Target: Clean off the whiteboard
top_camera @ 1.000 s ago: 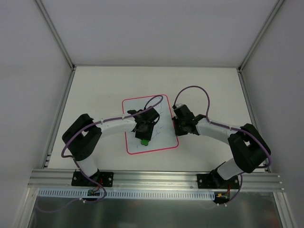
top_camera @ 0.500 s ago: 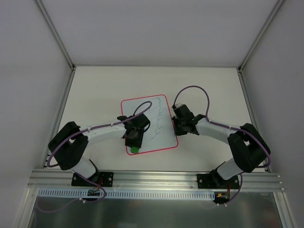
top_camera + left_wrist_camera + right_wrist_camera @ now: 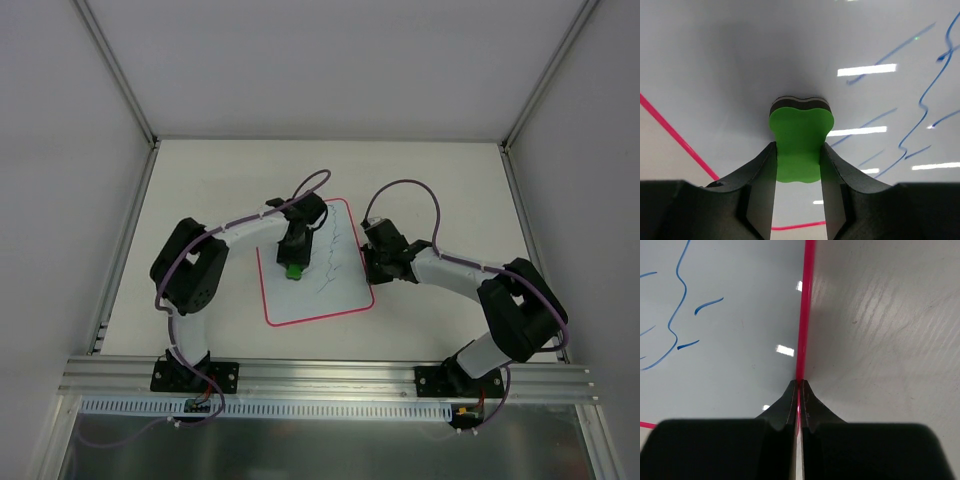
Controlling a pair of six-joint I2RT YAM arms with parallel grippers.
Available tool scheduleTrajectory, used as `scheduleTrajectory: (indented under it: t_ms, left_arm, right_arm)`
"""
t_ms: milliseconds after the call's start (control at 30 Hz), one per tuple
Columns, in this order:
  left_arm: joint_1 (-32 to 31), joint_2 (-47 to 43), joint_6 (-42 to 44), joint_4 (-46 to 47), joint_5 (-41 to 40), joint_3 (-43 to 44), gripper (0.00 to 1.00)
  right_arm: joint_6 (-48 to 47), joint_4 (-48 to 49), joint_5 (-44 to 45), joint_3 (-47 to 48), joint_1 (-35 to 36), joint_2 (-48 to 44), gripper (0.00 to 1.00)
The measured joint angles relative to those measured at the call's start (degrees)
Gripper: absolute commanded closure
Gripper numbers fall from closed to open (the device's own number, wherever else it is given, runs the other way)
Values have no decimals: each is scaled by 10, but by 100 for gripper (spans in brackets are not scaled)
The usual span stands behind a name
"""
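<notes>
whiteboard [image 3: 318,292] lies flat on table [image 3: 200,180], mid table, slightly turned. block [image 3: 294,270] sits on whiteboard, in its left part, about midway between far and near edges, clamped between left gripper [image 3: 295,260] fingers [image 3: 760,175]. pen lines [image 3: 335,252] on whiteboard just right of block, running over the right half. right gripper [image 3: 371,262] at whiteboard's right edge, nearer the near corner, closed tips resting on the rim [image 3: 805,315]. left arm reaches in over whiteboard's far left corner. right arm lies right of whiteboard. both arm bases nearer than whiteboard's near edge.
</notes>
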Motion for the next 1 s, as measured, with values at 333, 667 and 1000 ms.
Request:
scheduleTrajectory:
  t_ms: [333,667,1000]
  left_arm:
    - [52,125,67,15,18,169,100]
    - [27,41,61,57,22,36,100]
    - [-66,-52,21,81,29,-91,100]
  right_arm:
    - [0,2,0,-1,0,0,100]
    - [0,4,0,-2,0,0,100]
    - [0,4,0,-2,0,0,100]
